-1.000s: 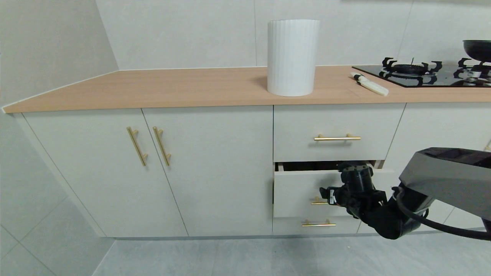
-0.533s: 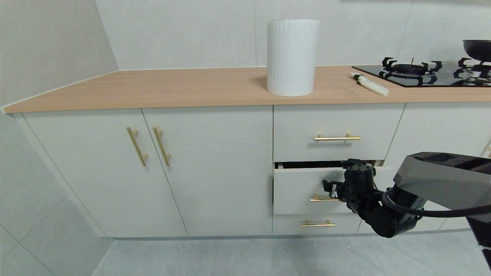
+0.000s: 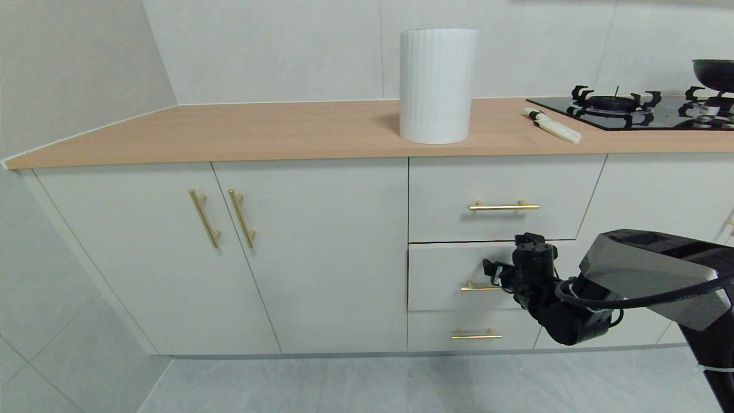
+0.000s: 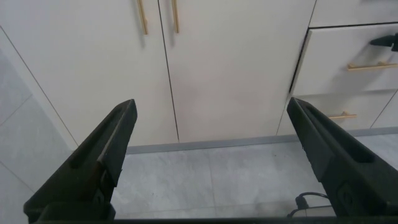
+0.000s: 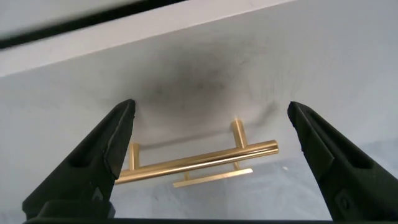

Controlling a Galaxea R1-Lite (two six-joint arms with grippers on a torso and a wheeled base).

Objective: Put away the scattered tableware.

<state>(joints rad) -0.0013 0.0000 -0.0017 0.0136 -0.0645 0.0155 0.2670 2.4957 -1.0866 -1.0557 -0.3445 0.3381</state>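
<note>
The right gripper (image 3: 498, 276) sits low in front of the middle drawer (image 3: 441, 269), whose front still stands slightly out from the cabinet. Its fingers (image 5: 106, 155) are spread wide and grasp nothing. The gold handle (image 5: 199, 160) lies crosswise in the gap just ahead of them, with no contact visible. The left gripper (image 4: 211, 106) is equally wide apart and empty, facing the cabinet doors (image 4: 236, 62). A pale knife (image 3: 553, 127) lies on the counter (image 3: 258, 132) beside the hob (image 3: 631, 112), well apart from both

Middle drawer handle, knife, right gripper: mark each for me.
Middle drawer handle (image 5: 205, 160): right wrist view, middle of the gold bar.
Knife (image 3: 559, 132): head view, on the pale blade.
Right gripper (image 5: 210, 111): right wrist view, midway between fingertips.
</note>
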